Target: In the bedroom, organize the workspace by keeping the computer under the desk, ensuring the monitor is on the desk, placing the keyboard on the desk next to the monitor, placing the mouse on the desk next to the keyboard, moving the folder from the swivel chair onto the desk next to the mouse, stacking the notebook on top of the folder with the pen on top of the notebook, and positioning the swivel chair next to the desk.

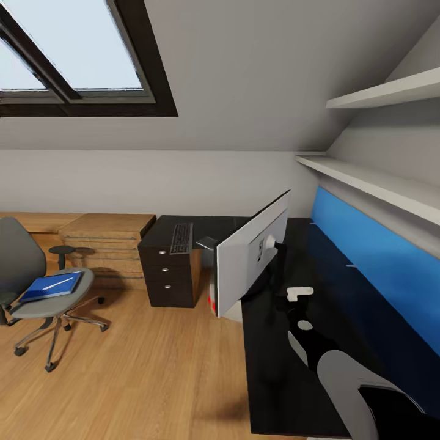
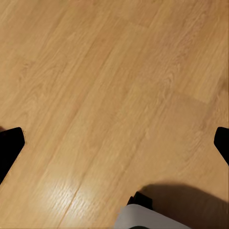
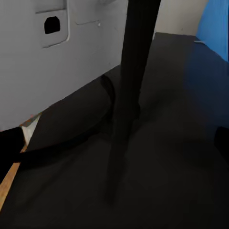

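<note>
**Monitor on the desk, chair and folder still apart**

In the head view, the monitor stood on the black desk, turned so that its grey back faced the room, close to the desk's front edge. The right arm reached over the desk top towards the monitor's stalk. The keyboard lay on a dark drawer unit. The swivel chair stood well apart on open wooden floor, carrying a blue folder with a thin white pen on it.

In the left wrist view, the left gripper was spread wide above bare floor.

In the right wrist view, the right gripper was spread, and the black stalk stood between its fingertips, not clearly touching.
</note>
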Tool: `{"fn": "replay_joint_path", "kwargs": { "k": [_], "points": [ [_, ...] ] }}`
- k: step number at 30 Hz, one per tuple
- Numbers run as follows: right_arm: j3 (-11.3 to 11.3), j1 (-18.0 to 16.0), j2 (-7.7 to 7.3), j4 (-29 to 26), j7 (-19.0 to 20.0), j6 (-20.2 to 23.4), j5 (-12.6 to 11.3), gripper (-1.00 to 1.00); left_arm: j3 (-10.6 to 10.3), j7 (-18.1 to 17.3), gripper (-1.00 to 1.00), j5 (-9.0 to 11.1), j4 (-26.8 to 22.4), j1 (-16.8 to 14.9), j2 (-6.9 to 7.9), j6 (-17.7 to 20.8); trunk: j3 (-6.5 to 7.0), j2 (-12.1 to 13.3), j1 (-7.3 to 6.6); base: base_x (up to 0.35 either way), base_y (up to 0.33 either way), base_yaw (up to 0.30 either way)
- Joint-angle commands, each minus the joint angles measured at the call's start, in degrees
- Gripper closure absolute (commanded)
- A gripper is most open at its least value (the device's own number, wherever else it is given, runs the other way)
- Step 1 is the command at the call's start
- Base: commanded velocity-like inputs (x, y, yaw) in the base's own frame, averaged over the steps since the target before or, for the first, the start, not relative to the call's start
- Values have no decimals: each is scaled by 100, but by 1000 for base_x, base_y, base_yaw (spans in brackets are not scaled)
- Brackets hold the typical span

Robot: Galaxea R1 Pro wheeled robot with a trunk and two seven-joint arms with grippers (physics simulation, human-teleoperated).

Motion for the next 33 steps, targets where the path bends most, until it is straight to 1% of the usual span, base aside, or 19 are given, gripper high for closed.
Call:
{"fn": "replay_joint_path", "kwargs": {
  "k": [1,3,4,5,10,13,17,20,21,22,24,25,26,29,30,33],
  "points": [
    [-46,-7,0,13,-16,-74,63,-100,-16,-3,-100,60,6,-5,3,-23,-11,-11,3,0,327,0],
    [-51,-10,-43,40,-53,-248,60,-100,-16,-3,-100,59,6,-5,4,-23,-11,-11,3,0,329,0],
    [-54,-9,-58,43,-73,-265,57,-100,-16,-3,-100,59,6,-5,4,-23,-11,-11,3,0,330,0],
    [-62,-8,-106,48,-137,-291,52,-100,-16,-3,-100,57,6,-5,4,-23,-11,-11,3,0,331,0],
    [-102,-7,-204,59,-206,-285,47,-100,-16,-3,-100,54,5,-5,9,-23,-11,-11,3,39,319,0],
    [-200,-7,-303,68,-219,-196,46,-100,-14,-3,-100,54,5,-5,11,-23,-11,-11,3,123,210,0],
    [-417,-11,-482,88,-219,177,40,-100,-12,-3,-100,57,7,-5,13,-23,-11,-11,3,56,74,0],
    [-565,-17,-643,91,-220,643,30,-100,-9,-3,-100,59,6,-5,13,-23,-11,-11,3,17,22,0],
    [-597,-20,-670,91,-220,748,24,-100,-9,-3,-100,59,5,-5,13,-23,-11,-11,3,9,12,0],
    [-678,-25,-714,90,-222,974,-7,-100,-6,-1,-100,59,5,-5,13,-23,-11,-11,3,6,7,0],
    [-781,-30,-743,88,-224,1216,-68,-100,-4,1,-100,59,7,-5,13,-23,-11,-11,3,4,5,0],
    [-891,-34,-764,72,-223,1453,-152,-100,0,3,-100,59,9,-5,15,-23,-11,-11,3,2,3,0],
    [-940,-36,-772,63,-223,1554,-195,-100,0,3,-100,59,9,-5,15,-23,-11,-11,3,2,2,0],
    [-1075,-40,-796,39,-222,1779,-341,-100,4,5,-100,59,9,-5,14,-23,-11,-11,3,1,1,0],
    [-1094,-40,-799,35,-222,1794,-365,-100,5,5,-100,61,8,-5,14,-23,-11,-11,3,0,0,0],
    [-1140,-37,-800,18,-215,1624,-427,-100,3,7,-100,65,6,-5,12,-26,-11,-11,3,0,0,0]
  ]
}}
